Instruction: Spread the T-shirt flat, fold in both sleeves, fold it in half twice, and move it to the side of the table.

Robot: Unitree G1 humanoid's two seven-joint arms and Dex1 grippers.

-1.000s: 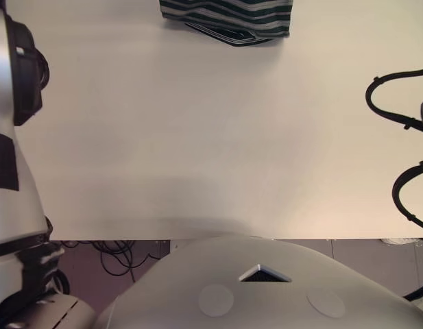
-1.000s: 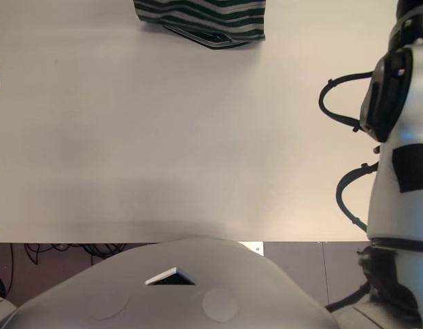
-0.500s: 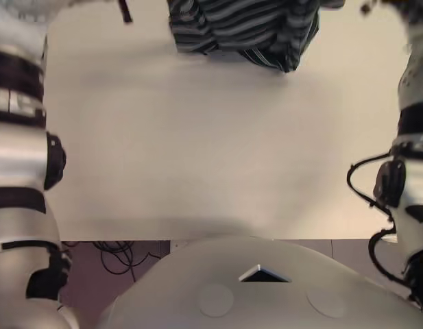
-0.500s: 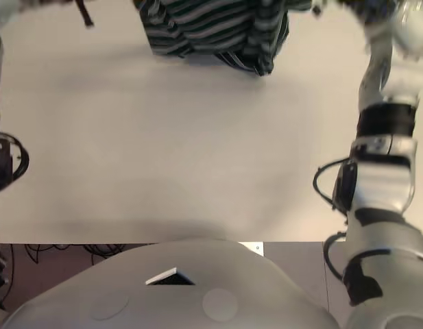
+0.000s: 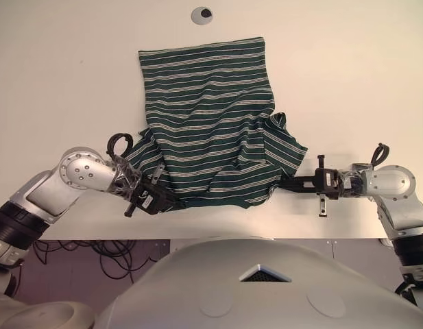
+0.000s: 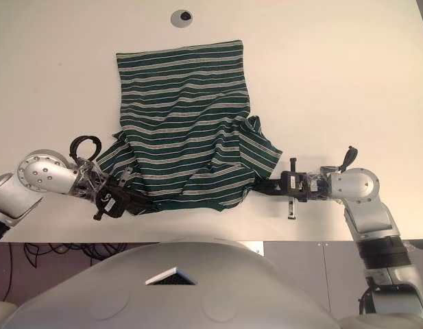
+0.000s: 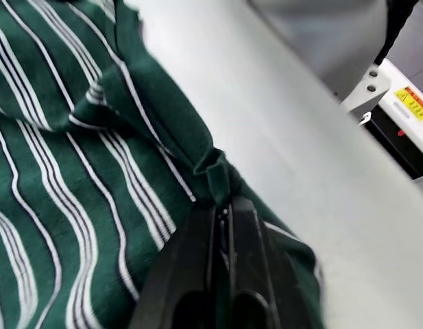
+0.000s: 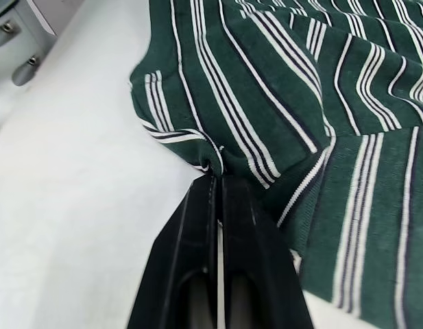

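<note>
While the left gripper (image 7: 223, 205) is clamped tight on a bunched fold at one near corner of the T-shirt (image 5: 208, 123) and the right gripper (image 8: 215, 179) is pinched closed on the opposite near corner, the garment stretches away from both across the table (image 5: 60, 75). Its long axis runs straight outward from the gap between them, so neither arm is nearer. I count one T-shirt, two grippers, one table and one round port (image 5: 202, 14) beyond the shirt's far hem.
</note>
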